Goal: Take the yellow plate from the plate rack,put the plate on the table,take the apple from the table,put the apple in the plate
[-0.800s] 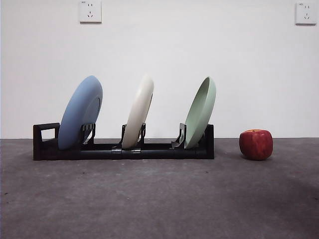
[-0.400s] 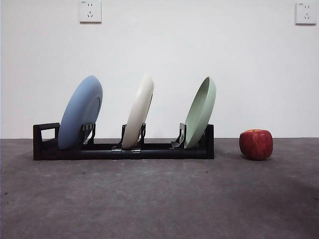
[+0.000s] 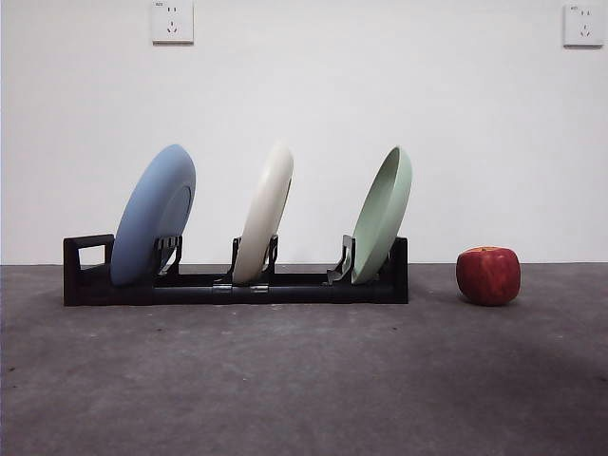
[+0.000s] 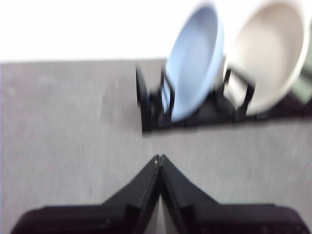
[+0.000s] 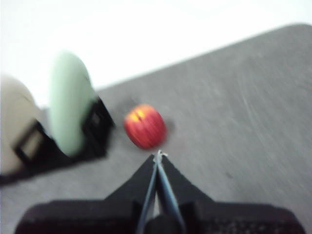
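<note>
The yellow plate [image 3: 265, 213] is cream and stands on edge in the middle slot of the black plate rack [image 3: 237, 283], between a light blue plate [image 3: 152, 215] and a pale green plate [image 3: 382, 215]. The red apple [image 3: 488, 275] sits on the table [image 3: 304, 380] right of the rack. My left gripper [image 4: 159, 159] is shut and empty, short of the rack's handle end, with the light blue plate ahead. My right gripper [image 5: 158, 155] is shut and empty, just short of the apple [image 5: 145, 126]. Neither arm shows in the front view.
Two wall sockets [image 3: 172, 21] sit high on the white wall behind. Bare table lies in front of the rack. The pale green plate [image 5: 69, 103] and the rack's end stand close beside the apple in the right wrist view.
</note>
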`<state>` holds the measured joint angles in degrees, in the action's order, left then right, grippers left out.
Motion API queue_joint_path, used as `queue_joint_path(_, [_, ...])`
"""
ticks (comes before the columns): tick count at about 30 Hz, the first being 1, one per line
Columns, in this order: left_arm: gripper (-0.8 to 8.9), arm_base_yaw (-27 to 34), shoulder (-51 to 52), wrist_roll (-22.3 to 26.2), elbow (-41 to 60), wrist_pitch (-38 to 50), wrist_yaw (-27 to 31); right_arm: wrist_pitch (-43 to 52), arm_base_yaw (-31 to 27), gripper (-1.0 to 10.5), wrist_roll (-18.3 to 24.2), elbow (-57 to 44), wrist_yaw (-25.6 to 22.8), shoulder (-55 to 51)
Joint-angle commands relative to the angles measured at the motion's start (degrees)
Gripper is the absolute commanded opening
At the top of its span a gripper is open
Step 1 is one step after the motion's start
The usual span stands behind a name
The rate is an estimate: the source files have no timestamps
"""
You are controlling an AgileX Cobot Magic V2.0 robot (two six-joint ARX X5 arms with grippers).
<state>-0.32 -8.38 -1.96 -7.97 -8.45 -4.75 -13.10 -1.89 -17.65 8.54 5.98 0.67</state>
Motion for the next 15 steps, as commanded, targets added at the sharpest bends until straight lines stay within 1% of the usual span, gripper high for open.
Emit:
queue_joint_path(1, [-0.05, 0.1, -2.2, -3.4, -2.6, 0.3, -0.3, 0.6, 0.0, -0.1, -4.2, 2.8, 1.4, 0.7])
queue_joint_path(4, [-0.04, 0.1, -5.1, -4.4, -5.9, 0.4, -2.8, -0.3, 0.0, -0.1, -6.3, 6.3, 3.1, 2.3])
queue_joint_path(6, [-0.04, 0.1, -7.4, -4.5, -8.2, 0.3, -5.4, -1.5, 0.0, -0.1, -6.8, 8.7, 4.1, 3.6])
queue_joint_path(13, [-0.04, 0.1, -17.3, -4.7, -17.5, 0.3, -18.4, -6.6, 0.0, -0.1, -6.6, 18.5, 6.8, 10.8])
queue_joint_path(15, [-0.04, 0.1, -20.0, -6.3, -20.2, 0.3, -22.0, -8.1, 0.0, -0.1, -6.2, 21.2, 7.1, 13.2])
